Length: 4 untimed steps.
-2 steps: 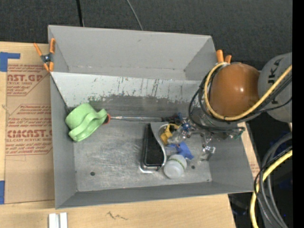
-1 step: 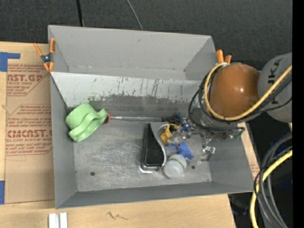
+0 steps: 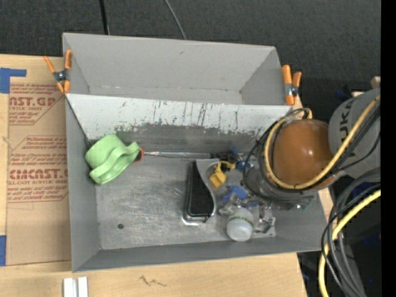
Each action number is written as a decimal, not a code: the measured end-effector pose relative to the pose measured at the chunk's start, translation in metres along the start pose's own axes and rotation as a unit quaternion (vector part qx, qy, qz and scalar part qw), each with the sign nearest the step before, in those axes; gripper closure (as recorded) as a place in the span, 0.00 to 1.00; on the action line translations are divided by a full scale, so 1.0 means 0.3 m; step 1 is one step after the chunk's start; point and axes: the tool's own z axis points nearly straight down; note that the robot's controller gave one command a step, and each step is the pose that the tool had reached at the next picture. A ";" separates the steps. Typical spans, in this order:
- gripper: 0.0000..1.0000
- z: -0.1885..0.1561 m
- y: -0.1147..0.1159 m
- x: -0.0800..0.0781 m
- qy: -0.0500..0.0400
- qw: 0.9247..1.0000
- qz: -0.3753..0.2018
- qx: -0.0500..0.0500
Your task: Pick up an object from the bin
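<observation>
The gripper (image 3: 265, 218) is low in the near right corner of the bin (image 3: 142, 215), under the arm's orange cover (image 3: 297, 152), just beside a pale round cap-like thing (image 3: 239, 229); whether it is released or clenched on anything cannot be told. Close by lie small blue pieces (image 3: 234, 195), a yellow piece (image 3: 217, 177) and a flat black slab (image 3: 199, 193) (a green lump (image 3: 110, 158) sits well apart, at the left).

The grey metal bin (image 3: 142, 218) has a scuffed floor. On it, a green plastic piece (image 3: 110, 158) lies at nine o'clock, a flat black device (image 3: 199, 193) just right of centre, and a white cap (image 3: 239, 229) at four o'clock.
</observation>
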 end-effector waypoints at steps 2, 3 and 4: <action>1.00 -0.152 -0.011 0.010 0.007 1.000 -0.001 -0.008; 1.00 -0.260 -0.021 -0.014 0.004 1.000 0.004 -0.003; 1.00 -0.077 -0.058 0.048 0.004 1.000 0.030 -0.003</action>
